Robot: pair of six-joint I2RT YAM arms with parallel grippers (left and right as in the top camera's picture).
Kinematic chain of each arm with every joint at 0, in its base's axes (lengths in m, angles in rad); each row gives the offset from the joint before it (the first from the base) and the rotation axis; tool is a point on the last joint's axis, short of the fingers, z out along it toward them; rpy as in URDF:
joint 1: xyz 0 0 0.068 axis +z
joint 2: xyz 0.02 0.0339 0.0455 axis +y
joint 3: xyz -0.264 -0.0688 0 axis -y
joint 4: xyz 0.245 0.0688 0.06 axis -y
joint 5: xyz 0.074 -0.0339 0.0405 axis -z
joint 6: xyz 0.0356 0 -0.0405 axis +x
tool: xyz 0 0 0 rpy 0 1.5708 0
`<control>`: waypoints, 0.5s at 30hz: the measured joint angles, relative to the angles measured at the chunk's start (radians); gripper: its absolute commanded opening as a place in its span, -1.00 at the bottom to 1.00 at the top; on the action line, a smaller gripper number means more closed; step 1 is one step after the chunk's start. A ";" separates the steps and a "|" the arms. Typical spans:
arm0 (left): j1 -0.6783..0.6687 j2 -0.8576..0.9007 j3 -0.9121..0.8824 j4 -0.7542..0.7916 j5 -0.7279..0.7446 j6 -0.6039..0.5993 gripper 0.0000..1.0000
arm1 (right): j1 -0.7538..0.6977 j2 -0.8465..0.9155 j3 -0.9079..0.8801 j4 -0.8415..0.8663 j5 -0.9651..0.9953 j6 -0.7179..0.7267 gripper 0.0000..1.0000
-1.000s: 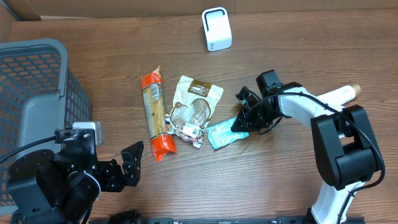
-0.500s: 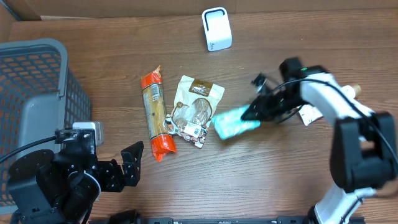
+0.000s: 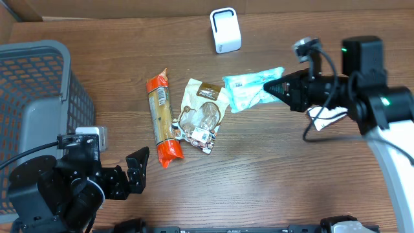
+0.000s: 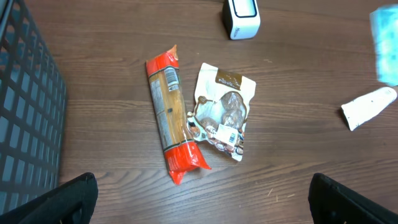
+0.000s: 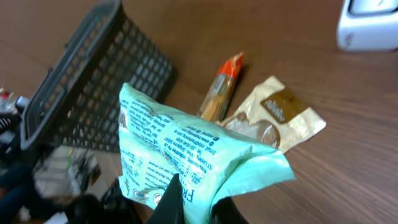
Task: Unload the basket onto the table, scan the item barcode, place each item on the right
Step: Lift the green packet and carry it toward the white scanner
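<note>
A: Where is the pale green crinkly plastic packet [image 3: 252,87]?
B: Held off the table near its far edge, pinched in the closed right gripper [image 3: 279,86], near the white boxy scanner [image 3: 225,30]
A: Scanned?
B: Not yet, I judge; the left gripper [image 3: 136,169] gapes wide, empty

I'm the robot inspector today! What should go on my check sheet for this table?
Surface: wooden table, no spills seen.
Job's things: teal packet held up off the table, not yet in front of the white scanner.
Clutter: orange-ended pack and beige pouch lying side by side; white squeeze tube; grey basket on the left.
Grippers: right gripper has its jaws shut on the teal packet; left gripper has its jaws open, holding nothing.
Cables: left arm's black cable and right arm's black cable, neither touching the goods.
Surroundings: brown board behind the table.
</note>
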 measured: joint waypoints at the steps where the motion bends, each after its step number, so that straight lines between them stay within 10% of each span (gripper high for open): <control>1: 0.000 0.000 0.000 0.000 0.000 0.000 0.99 | 0.000 -0.032 0.000 0.005 0.018 0.027 -0.93; 15: 0.000 0.000 0.000 0.000 0.000 0.000 0.99 | 0.304 0.104 0.286 -0.061 0.535 0.177 -0.93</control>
